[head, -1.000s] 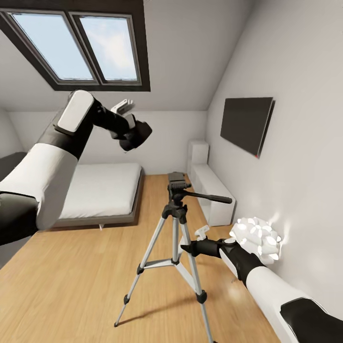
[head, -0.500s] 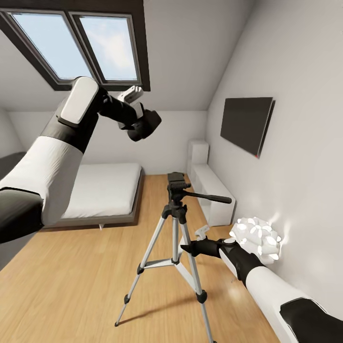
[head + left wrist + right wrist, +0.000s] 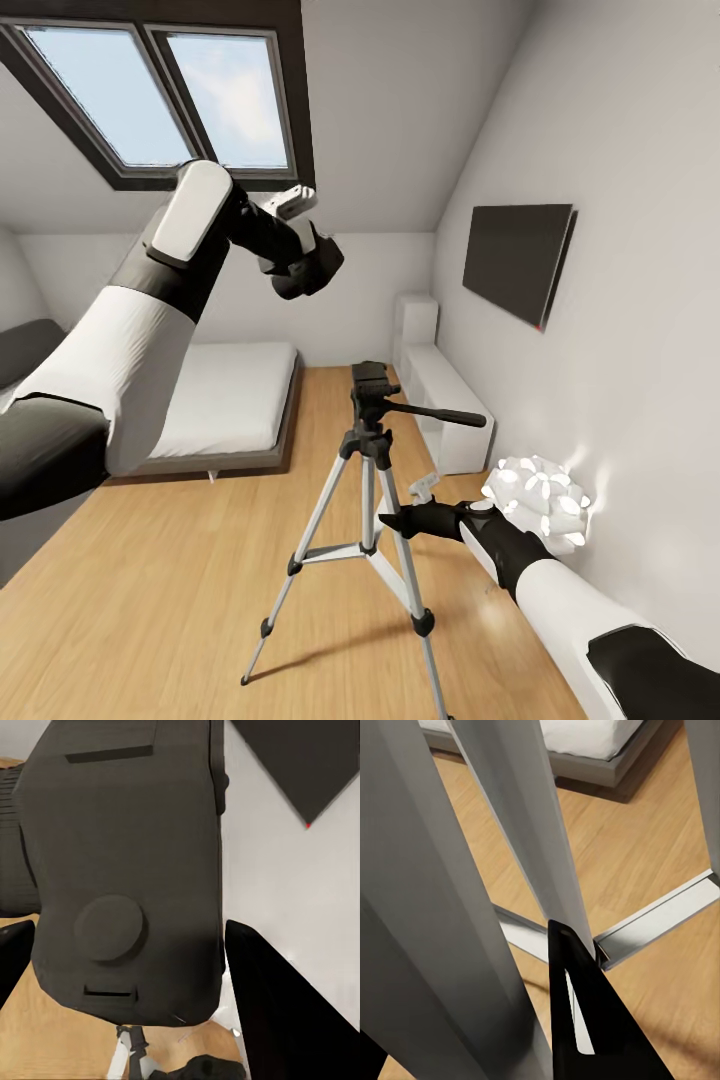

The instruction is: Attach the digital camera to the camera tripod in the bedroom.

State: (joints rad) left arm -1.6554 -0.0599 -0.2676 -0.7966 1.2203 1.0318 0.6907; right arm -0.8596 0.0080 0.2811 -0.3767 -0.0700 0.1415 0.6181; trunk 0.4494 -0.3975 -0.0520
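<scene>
- While it sits clamped between the dark fingers (image 3: pixel 262 1005) of the left gripper (image 3: pixel 312 268), the digital camera (image 3: pixel 127 870) is held high in the air, well above and to the left of the camera tripod (image 3: pixel 368 470) in the head view, in front of the far white wall below the skylight (image 3: pixel 165 90).
- In the left wrist view the camera's dark grey body shows a round disc and a ribbed lens barrel to one side, with a fingertip on either side of it.
- The camera tripod stands upright on the wood floor (image 3: pixel 180 600), its three silver legs spread, its black head bare on top and its long handle pointing toward the right wall.
- The right gripper (image 3: pixel 400 518) is low, just beside the tripod's legs; the right wrist view shows one dark fingertip (image 3: pixel 585 1020) close against a silver leg (image 3: pixel 525 847), but whether the jaws are clenched on the leg or released I cannot tell.
- Behind the tripod lie a low bed (image 3: pixel 215 400) and a white cabinet (image 3: pixel 440 400); a dark screen (image 3: pixel 518 258) hangs on the right wall, and a white ball lamp (image 3: pixel 540 500) glows beside the right arm.
</scene>
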